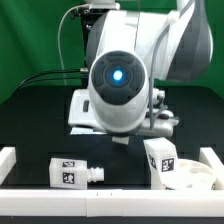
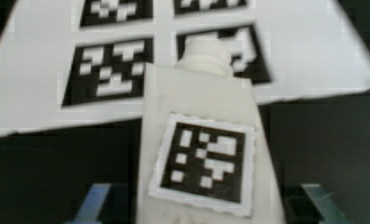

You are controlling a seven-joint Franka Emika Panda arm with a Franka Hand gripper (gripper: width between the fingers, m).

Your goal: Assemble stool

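In the wrist view a white stool leg [image 2: 200,140] with a black-and-white tag lies lengthwise between my fingers, its peg end over the marker board [image 2: 93,70]. My gripper [image 2: 208,205] is open; a dark gap shows between each fingertip [image 2: 104,200] and the leg. In the exterior view the arm's hand [image 1: 118,85] hides the fingers and most of this leg. A second leg [image 1: 75,173] lies on its side at the front left. A third leg [image 1: 158,157] stands by the round seat [image 1: 195,178] at the front right.
White border rails run along the front [image 1: 110,190], the left [image 1: 8,160] and the right [image 1: 212,160] of the black table. Cables hang behind the arm at the back left.
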